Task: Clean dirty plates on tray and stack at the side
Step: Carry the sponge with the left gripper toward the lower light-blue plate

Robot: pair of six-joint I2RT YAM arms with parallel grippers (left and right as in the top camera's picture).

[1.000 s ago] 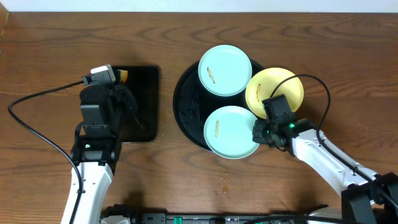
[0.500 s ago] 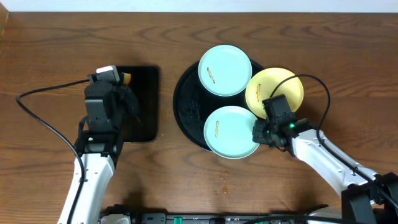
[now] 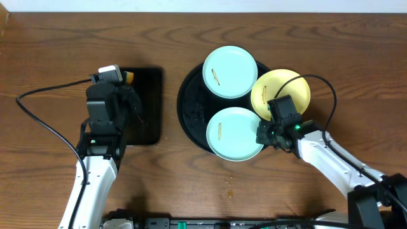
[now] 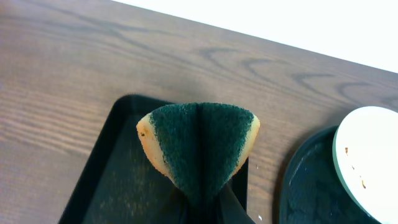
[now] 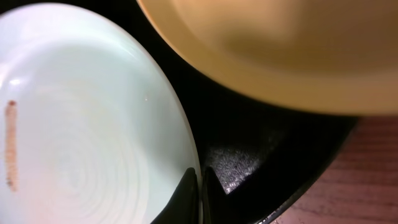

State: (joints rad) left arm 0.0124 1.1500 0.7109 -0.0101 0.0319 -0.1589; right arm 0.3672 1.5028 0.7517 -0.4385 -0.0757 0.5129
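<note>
No word, label, brand, number or sign can be read in any of the three views. The plates point(image 3: 230, 71), the round black tray point(image 3: 189, 105), the green sponge point(image 4: 199, 146) and the wood-grain tabletop point(image 3: 51, 51) show plain surfaces (brown smears on the plates are the only marks, and they form no letters).

The plates point(image 3: 230, 71) are mint-blue and pale yellow, brown-smeared; the tray point(image 3: 191, 109) glossy black; the tabletop point(image 3: 51, 51) brown wood-grain.
</note>
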